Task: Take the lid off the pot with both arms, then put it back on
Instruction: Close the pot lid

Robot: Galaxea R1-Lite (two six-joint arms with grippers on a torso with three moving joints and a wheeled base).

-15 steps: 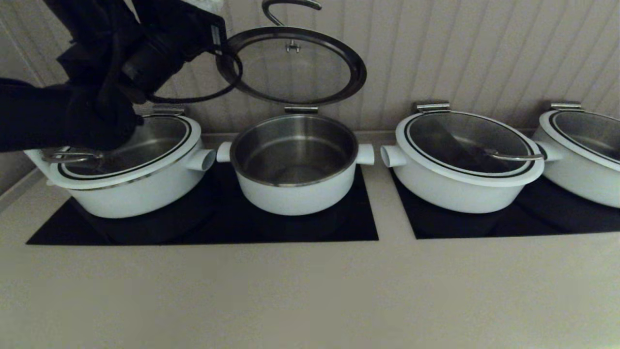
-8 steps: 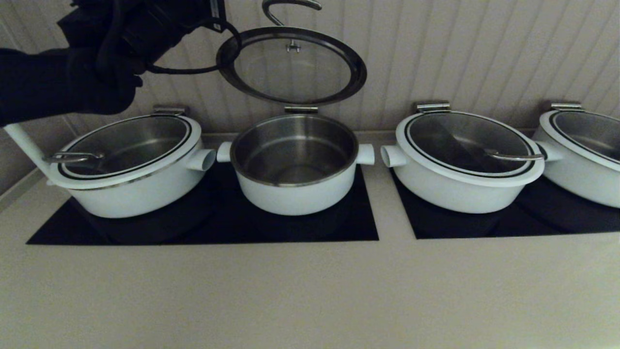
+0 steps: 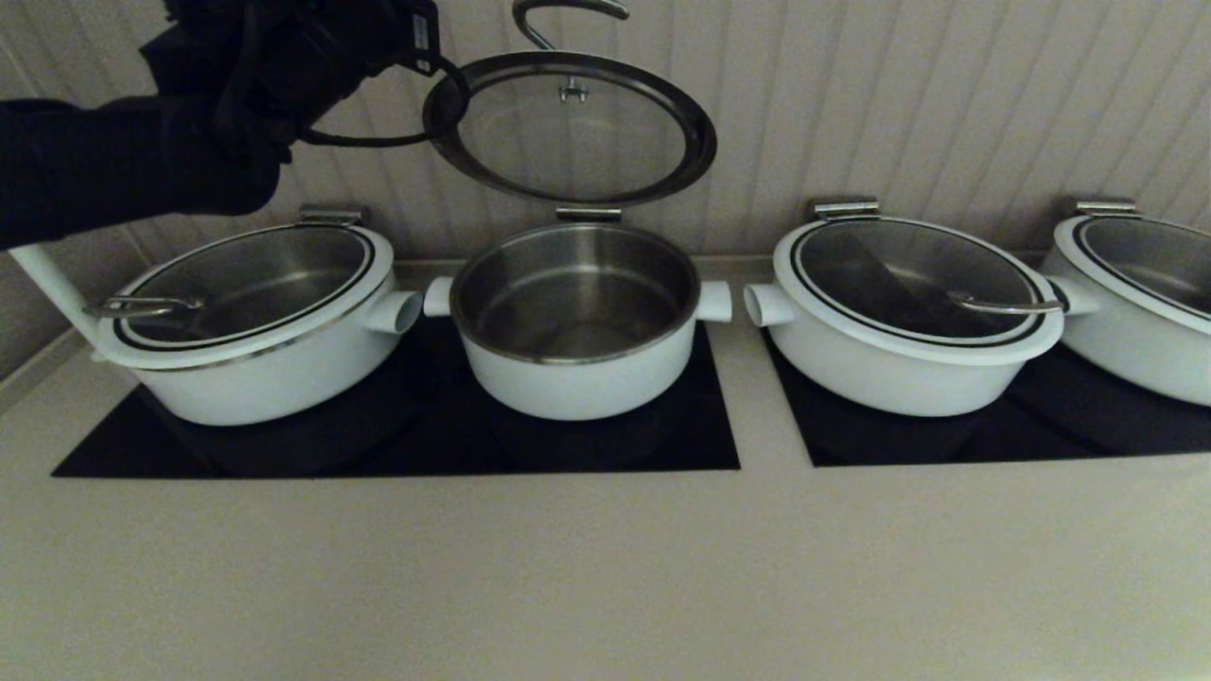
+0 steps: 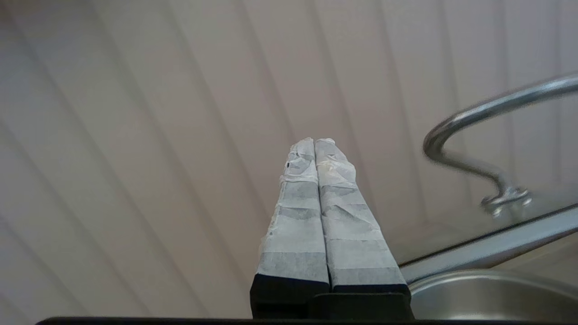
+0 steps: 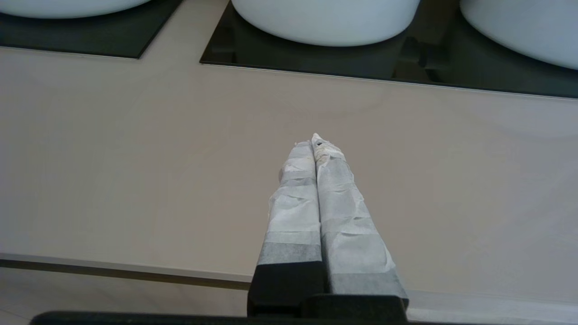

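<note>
The pot (image 3: 577, 378), white with a steel inner bowl, stands uncovered on the black hob. The lid (image 3: 568, 132) stands tilted up behind it against the wall, its steel loop handle (image 3: 568, 9) at the top edge. My left arm (image 3: 236, 76) is raised at the upper left, beside the lid's left rim. In the left wrist view my left gripper (image 4: 314, 142) is shut and empty, pointing at the wall, with the lid's handle (image 4: 474, 113) beside it and apart. My right gripper (image 5: 316, 140) is shut and empty over the counter's front.
A wider lidded white pot (image 3: 246, 322) stands left of the open pot; two more (image 3: 908, 312) (image 3: 1135, 293) stand to the right on a second hob (image 3: 946, 445). The panelled wall (image 3: 899, 95) is close behind. Beige counter (image 3: 605, 567) lies in front.
My left arm has risen off the left pot's lid, toward the top of the view. The open lid and the pot have not moved.
</note>
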